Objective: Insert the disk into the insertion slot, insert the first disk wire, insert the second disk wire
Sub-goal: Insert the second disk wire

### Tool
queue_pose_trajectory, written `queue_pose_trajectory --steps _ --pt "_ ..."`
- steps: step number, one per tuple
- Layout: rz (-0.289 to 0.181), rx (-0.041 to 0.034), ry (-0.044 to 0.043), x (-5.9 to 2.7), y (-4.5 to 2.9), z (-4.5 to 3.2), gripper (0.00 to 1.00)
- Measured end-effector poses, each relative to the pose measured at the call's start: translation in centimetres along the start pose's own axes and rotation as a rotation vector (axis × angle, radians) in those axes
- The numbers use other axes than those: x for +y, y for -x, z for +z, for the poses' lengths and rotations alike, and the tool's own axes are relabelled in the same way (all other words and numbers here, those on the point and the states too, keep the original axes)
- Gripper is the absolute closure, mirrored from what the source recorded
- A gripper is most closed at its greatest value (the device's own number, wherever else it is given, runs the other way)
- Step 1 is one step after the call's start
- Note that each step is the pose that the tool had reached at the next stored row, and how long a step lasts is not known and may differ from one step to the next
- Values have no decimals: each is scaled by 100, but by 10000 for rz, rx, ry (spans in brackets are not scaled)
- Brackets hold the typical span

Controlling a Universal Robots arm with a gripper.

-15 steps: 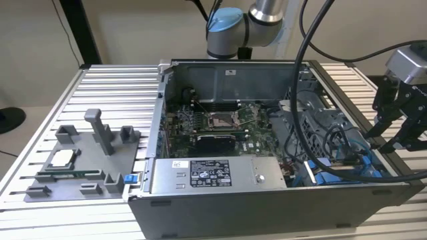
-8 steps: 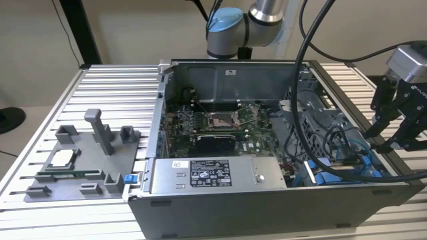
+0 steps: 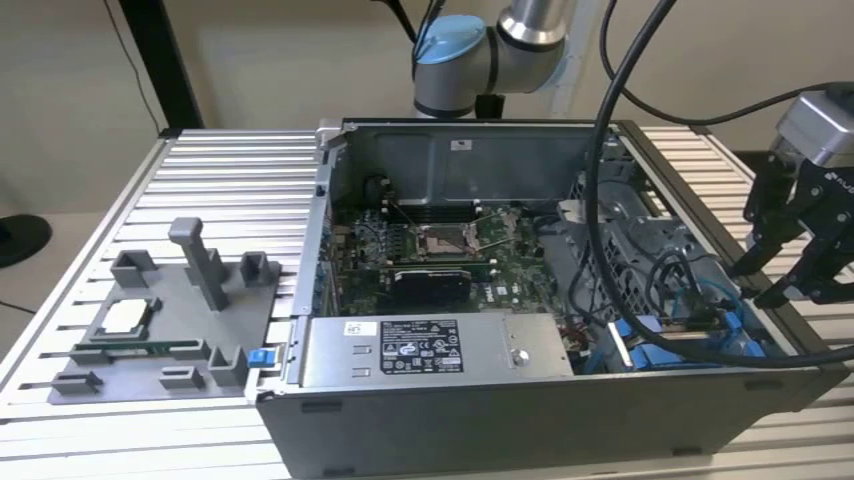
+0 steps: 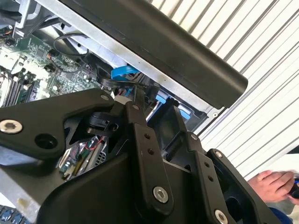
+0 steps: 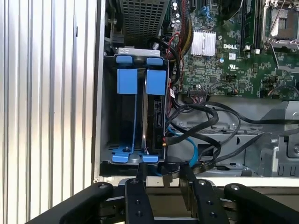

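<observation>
**Open computer case (image 3: pixel 534 420) on a ribbed metal table (image 3: pixel 227 160).** The arm's claw (image 3: pixel 761 285) hangs above the case's edge at the exterior view's right. Its fingers (image 5: pixel 136 196) stand apart with a clear gap between them and grip nothing.

In the first wrist view, the insertion slot (image 5: pixel 106 107), a grey metal bay with blue plastic rails, lies just beyond the fingertips against the case wall. The disk (image 5: pixel 153 122) stands on edge inside the slot, in the compartment nearer the motherboard (image 5: pixel 233 46). Its blue tab (image 5: pixel 156 81) sits level with a second blue tab (image 5: pixel 127 81) in the neighbouring compartment, which looks dark and hollow.

A blue cable (image 5: pixel 189 147) and several black cables (image 5: pixel 210 121) curl just beside the disk's near end. Whether any of them is plugged into the disk cannot be told.

A grey labelled power-supply box (image 3: pixel 427 350) lies along the case's near side. A grey parts holder (image 3: pixel 160 320) rests on the table at the exterior view's left. A person's hand (image 4: pixel 271 184) appears in the second wrist view, outside the case.
</observation>
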State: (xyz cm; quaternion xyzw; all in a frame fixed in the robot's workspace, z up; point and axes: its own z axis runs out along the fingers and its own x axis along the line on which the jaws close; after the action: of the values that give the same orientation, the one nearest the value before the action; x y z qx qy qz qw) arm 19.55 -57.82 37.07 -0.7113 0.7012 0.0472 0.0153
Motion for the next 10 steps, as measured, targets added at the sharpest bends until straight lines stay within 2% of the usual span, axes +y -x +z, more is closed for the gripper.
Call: queue_pose_trajectory --steps 6,10 --pt "-2 -30 1 -18 -12 26 0" --pt "-4 -64 1 -62 -15 49 0"
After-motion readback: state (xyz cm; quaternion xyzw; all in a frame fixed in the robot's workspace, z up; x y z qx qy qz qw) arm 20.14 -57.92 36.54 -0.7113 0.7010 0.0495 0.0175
